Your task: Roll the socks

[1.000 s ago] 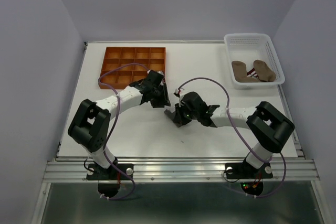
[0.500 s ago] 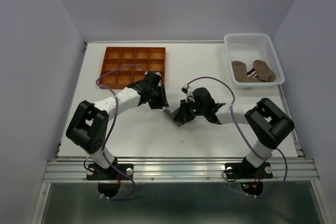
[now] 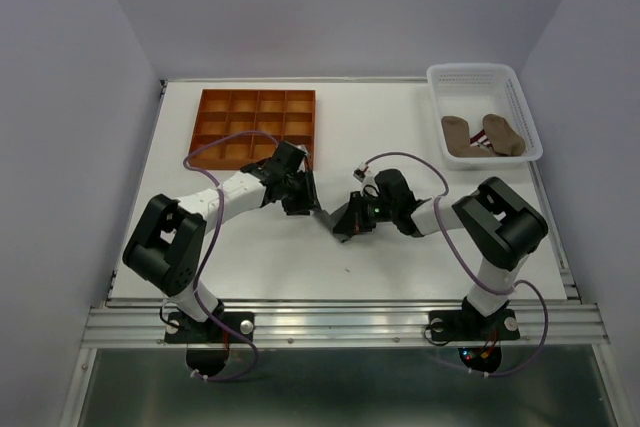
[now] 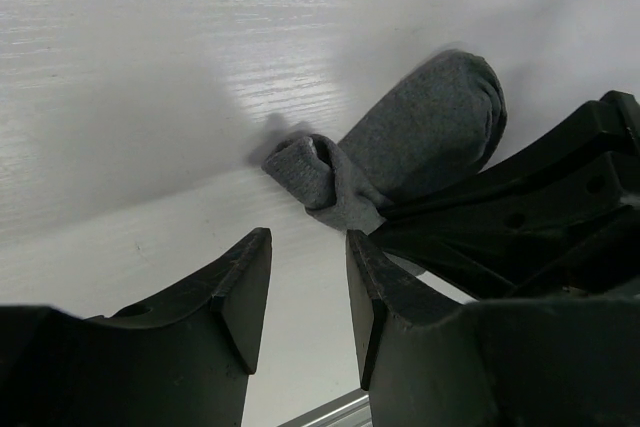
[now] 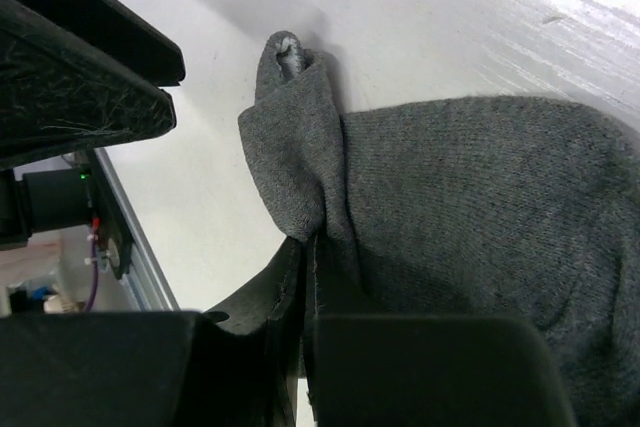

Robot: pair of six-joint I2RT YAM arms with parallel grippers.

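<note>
A grey sock (image 3: 338, 223) lies on the white table, bunched at one end, and fills the right wrist view (image 5: 480, 207). My right gripper (image 3: 352, 221) is shut on the sock's edge, its jaws pressed together on the fabric (image 5: 306, 247). My left gripper (image 3: 300, 194) stands open just left of the sock, nothing between its fingers (image 4: 308, 282). In the left wrist view the sock (image 4: 420, 137) lies ahead of the fingertips, with the right gripper (image 4: 530, 207) beside it. Tan socks (image 3: 482, 136) lie in the white basket.
An orange tray of compartments (image 3: 255, 125) stands at the back left, close behind my left arm. The white basket (image 3: 470, 75) sits at the back right corner. The table's metal front rail (image 3: 340, 322) runs along the near edge.
My right arm has folded in towards the middle, its gripper still on the grey sock. My left gripper has slid slightly nearer and lower towards the sock.
</note>
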